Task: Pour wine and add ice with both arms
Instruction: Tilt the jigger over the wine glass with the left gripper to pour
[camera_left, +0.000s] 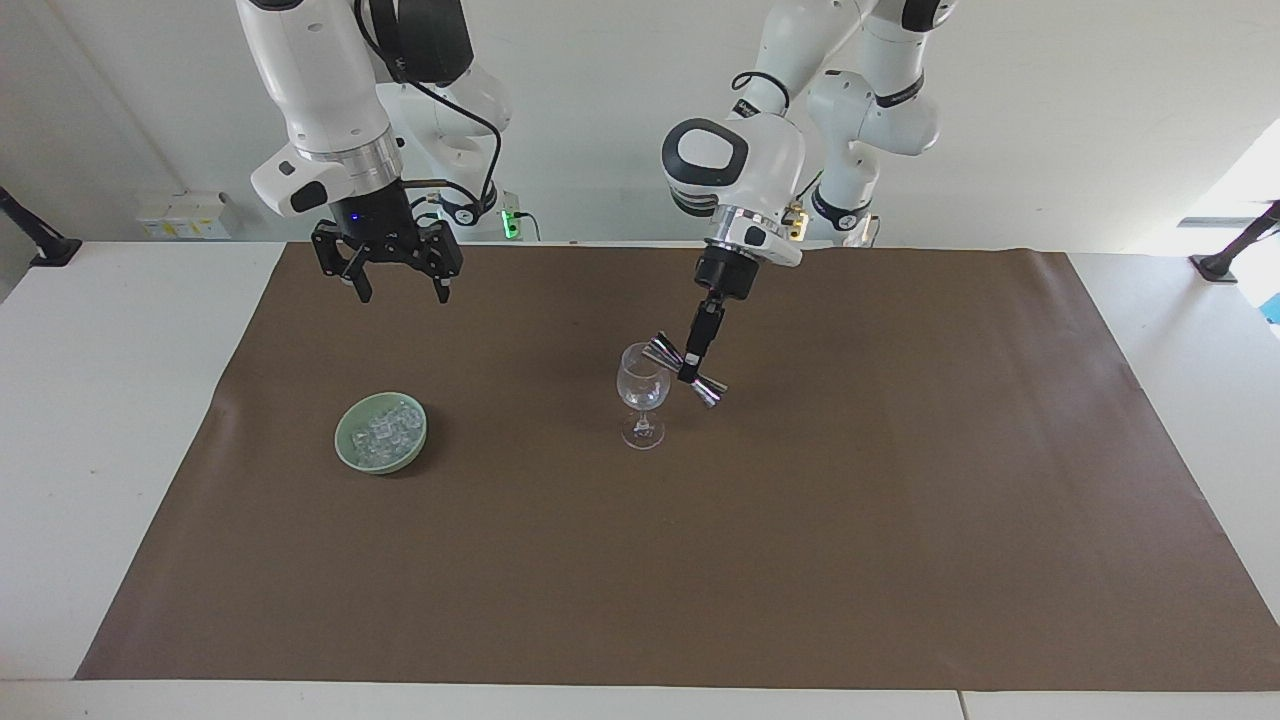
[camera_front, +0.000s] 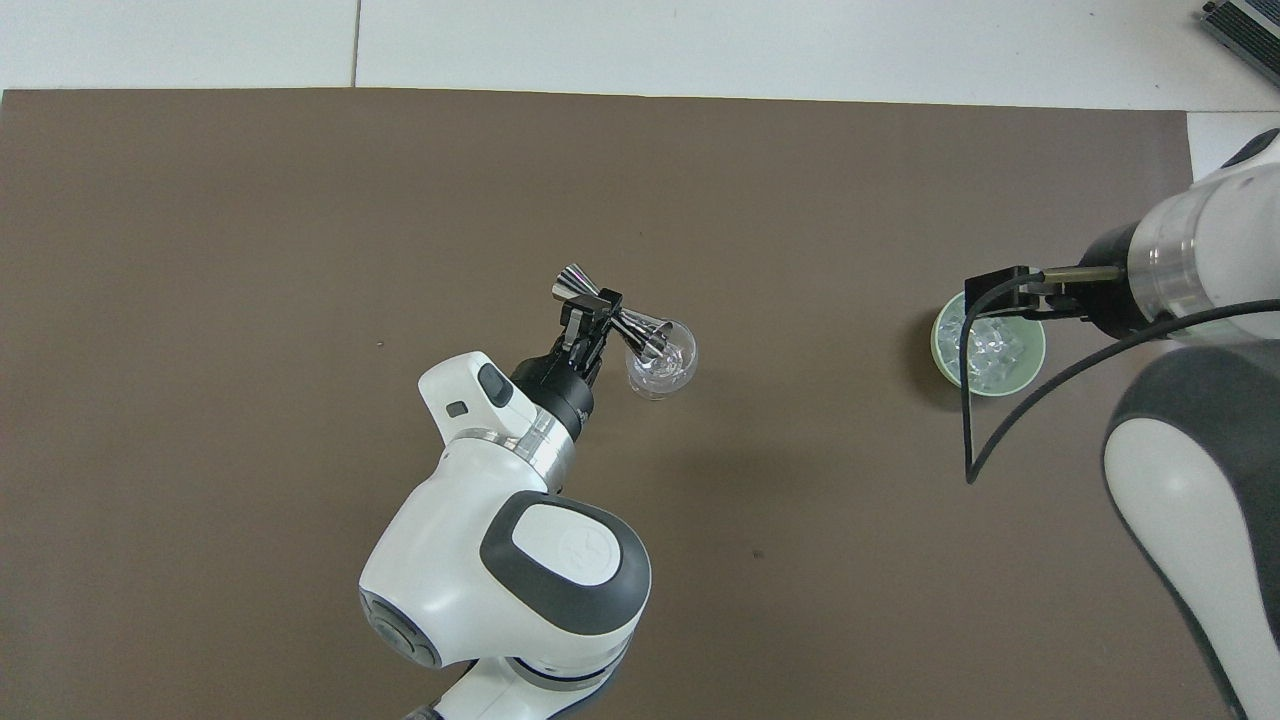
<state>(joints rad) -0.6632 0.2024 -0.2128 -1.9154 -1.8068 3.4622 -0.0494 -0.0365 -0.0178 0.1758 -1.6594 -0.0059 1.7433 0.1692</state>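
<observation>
Near the middle of the brown mat on the white counter stands a clear wine glass. Over it the left tool is clamped shut on the waist of a shiny double-ended metal jigger, tipped so that one cup sits at the glass's rim, at about 1 o'clock from the bowl in the facing view, while the other cup points down and away at 4 o'clock.

Toward the right arm's end of the counter, at 9 o'clock from the glass in that view and well apart from it, a pale green bowl holds the ice, a heap of small clear cubes. The right tool hangs high above the mat, at 12 o'clock from the bowl, fingers spread wide and holding nothing.

No brand, label or writing can be read on the glass, jigger or bowl; a mark on the left arm's grey joint cap is too small to make out.
</observation>
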